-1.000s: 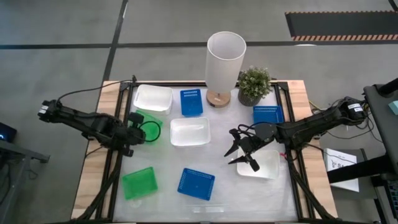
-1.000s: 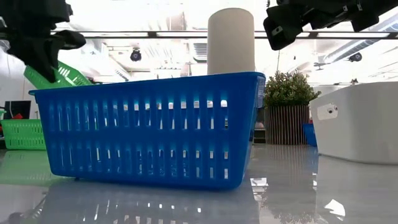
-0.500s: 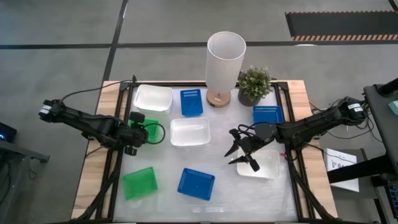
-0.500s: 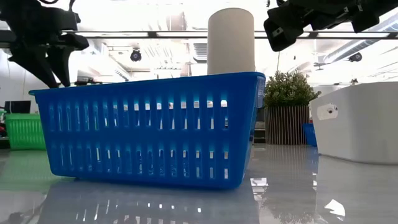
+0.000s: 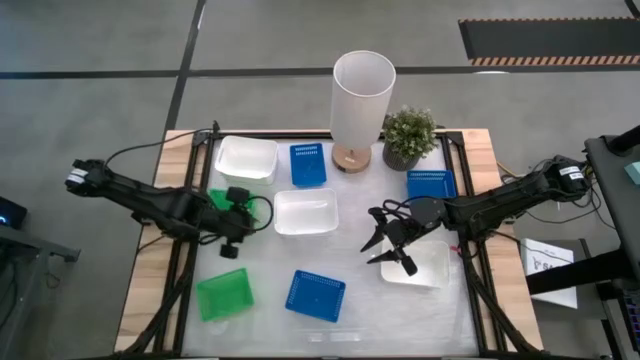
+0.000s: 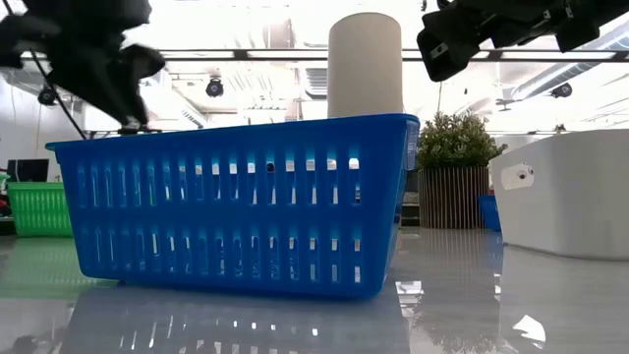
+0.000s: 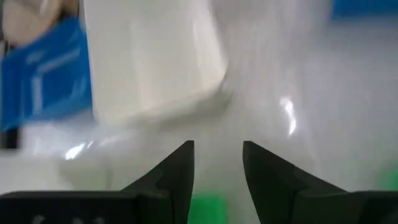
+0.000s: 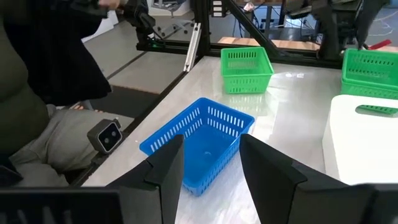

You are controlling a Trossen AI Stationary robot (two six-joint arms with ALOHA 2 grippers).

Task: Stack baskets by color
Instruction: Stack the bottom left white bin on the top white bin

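Note:
My left gripper [image 5: 243,217] hovers open between a green basket [image 5: 215,199], which rests on the table and is partly hidden under the gripper, and the middle white basket [image 5: 305,212]. In the left wrist view its fingers [image 7: 217,168] are empty, with that white basket [image 7: 149,62] ahead. My right gripper [image 5: 388,250] hangs open and empty above the table, beside the near-right white basket [image 5: 420,264]. Another green basket [image 5: 224,294] and a blue basket [image 5: 315,295] sit near the front. Other baskets stand at the back: white [image 5: 246,157], blue [image 5: 308,165] and blue [image 5: 431,184].
A tall white cylinder lamp [image 5: 361,95] and a potted plant [image 5: 408,135] stand at the far edge. The near blue basket [image 6: 236,206] fills the low view. In the right wrist view a seated person [image 8: 43,93] shows beyond the table's edge.
My left gripper has opened and let go of the green basket that it held tilted in the air; the basket now lies level at the table's left. The gripper has then gone toward the table's right, toward the middle white basket.

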